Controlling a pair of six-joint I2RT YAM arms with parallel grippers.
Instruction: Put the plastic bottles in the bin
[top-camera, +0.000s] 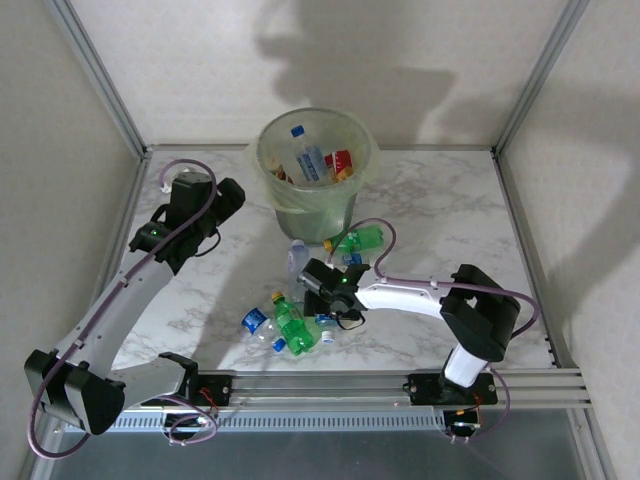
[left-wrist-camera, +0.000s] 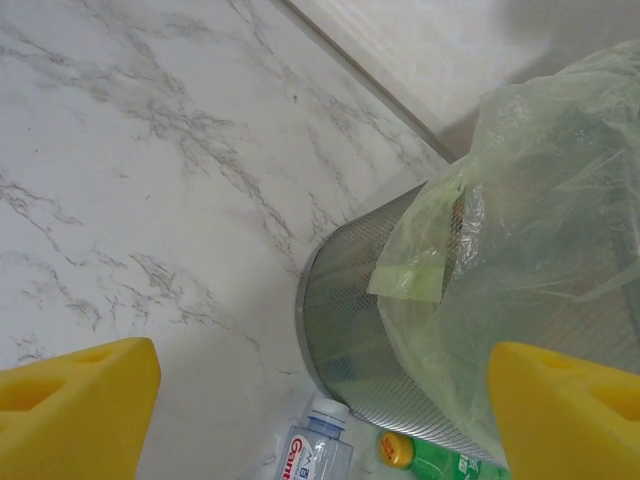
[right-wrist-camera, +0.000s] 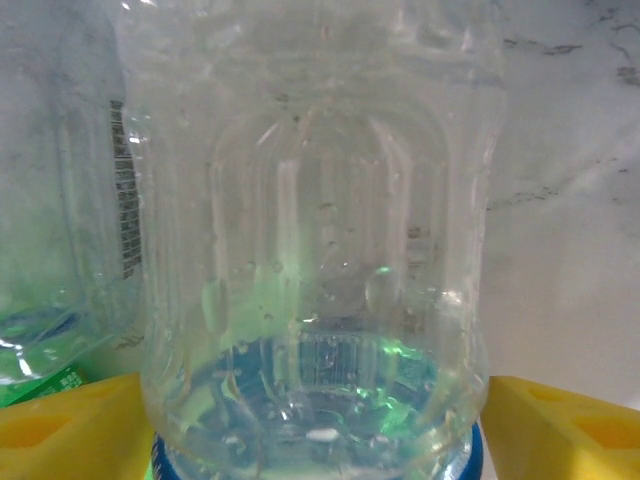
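The bin (top-camera: 268, 160) stands at the back middle of the table, a pale-green liner over its rim and a bottle and some red packaging inside. My right gripper (top-camera: 312, 275) reaches left in front of it; a clear bottle (top-camera: 297, 258) sits between its fingers. In the right wrist view that clear bottle (right-wrist-camera: 320, 200) stands between the yellow fingers (right-wrist-camera: 70, 430), which are closing on it. My left gripper (top-camera: 215, 200) hovers left of the bin, open and holding nothing. In the left wrist view, the left gripper (left-wrist-camera: 320, 420) looks down at the bin's mesh wall (left-wrist-camera: 370, 330).
Loose bottles lie near the front middle: a green one with a yellow cap (top-camera: 292, 322), a clear one with a blue cap (top-camera: 258, 322), and a green one (top-camera: 358, 240) by the bin's foot. A clear bottle (left-wrist-camera: 320, 450) and a yellow-capped green bottle (left-wrist-camera: 397, 450) lie by the bin.
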